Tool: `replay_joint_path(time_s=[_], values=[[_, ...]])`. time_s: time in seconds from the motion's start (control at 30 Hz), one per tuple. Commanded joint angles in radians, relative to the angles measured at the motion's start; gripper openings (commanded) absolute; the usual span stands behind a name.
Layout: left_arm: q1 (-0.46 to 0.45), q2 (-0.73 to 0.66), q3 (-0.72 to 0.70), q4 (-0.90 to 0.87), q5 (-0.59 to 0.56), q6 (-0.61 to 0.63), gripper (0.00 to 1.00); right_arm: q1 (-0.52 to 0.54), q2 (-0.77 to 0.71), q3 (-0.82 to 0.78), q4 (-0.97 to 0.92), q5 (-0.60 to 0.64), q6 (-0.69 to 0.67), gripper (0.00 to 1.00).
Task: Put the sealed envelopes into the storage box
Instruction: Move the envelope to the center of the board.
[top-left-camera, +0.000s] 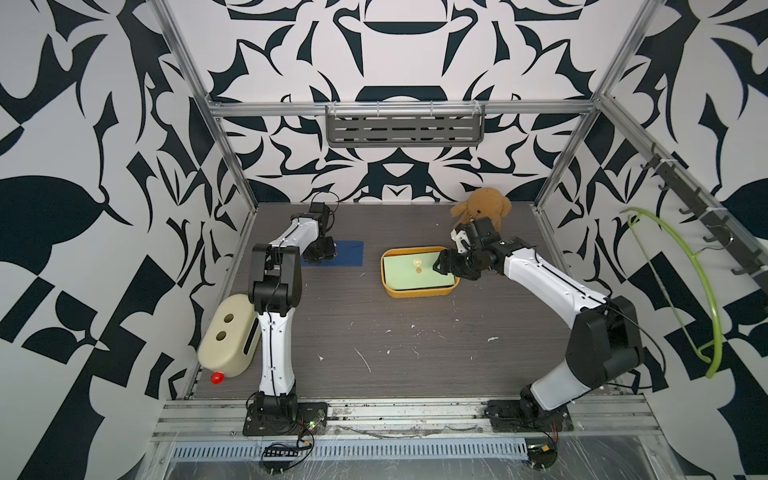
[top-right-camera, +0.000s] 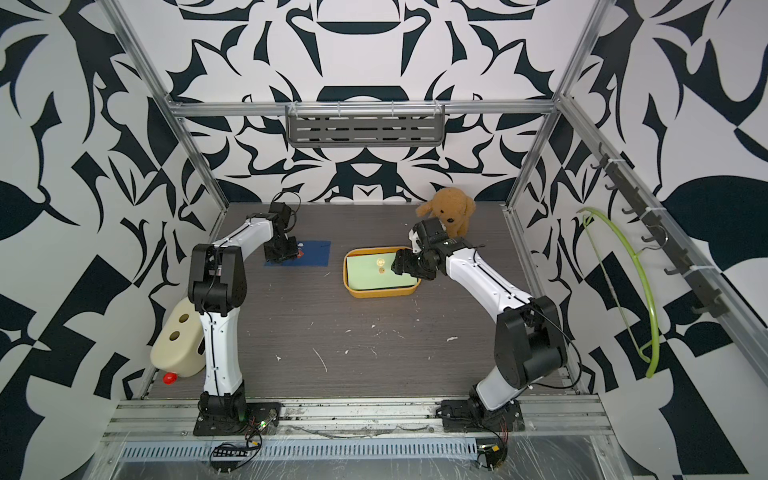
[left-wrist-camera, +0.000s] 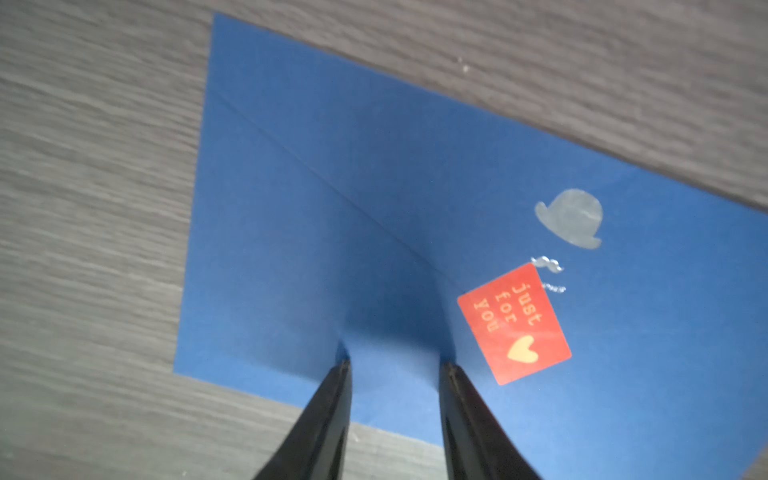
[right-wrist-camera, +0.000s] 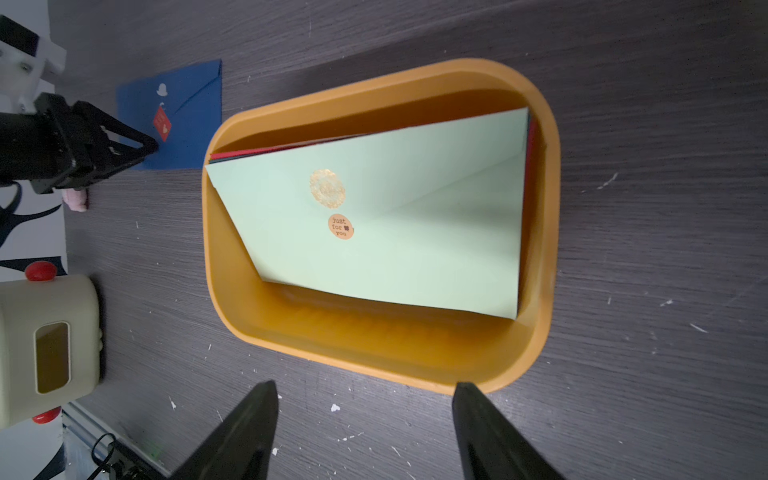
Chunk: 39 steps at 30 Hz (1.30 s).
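A navy envelope (top-left-camera: 349, 253) (top-right-camera: 316, 254) (left-wrist-camera: 332, 228) lies flat on the table at the back left, sealed with a red sticker (left-wrist-camera: 515, 324). My left gripper (top-left-camera: 321, 254) (left-wrist-camera: 395, 363) points down onto its near edge, open, both fingertips on the paper and nothing between them. The mustard storage box (top-left-camera: 415, 293) (top-right-camera: 382, 293) (right-wrist-camera: 374, 365) holds a stack of envelopes. A light green one (top-left-camera: 411, 274) (right-wrist-camera: 415, 249) lies on top, with a red edge (right-wrist-camera: 249, 153) showing under it. My right gripper (top-left-camera: 438, 266) (right-wrist-camera: 365, 388) hovers open at the box's right end, empty.
A brown plush dog (top-left-camera: 486, 205) sits behind the right arm at the back. A cream two-hole container (top-left-camera: 228, 332) and a red knob (top-left-camera: 217, 378) stand at the front left. A green hanger (top-left-camera: 702, 291) hangs on the right wall.
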<state>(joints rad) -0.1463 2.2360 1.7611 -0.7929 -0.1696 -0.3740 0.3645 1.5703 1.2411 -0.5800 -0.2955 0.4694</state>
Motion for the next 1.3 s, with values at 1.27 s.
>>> replay_joint_path(time_s=[1.27], values=[[-0.307,-0.693,-0.695,-0.072,0.12,-0.268,0.45,0.46,0.102,-0.034,0.142,0.091,0.262,0.69]])
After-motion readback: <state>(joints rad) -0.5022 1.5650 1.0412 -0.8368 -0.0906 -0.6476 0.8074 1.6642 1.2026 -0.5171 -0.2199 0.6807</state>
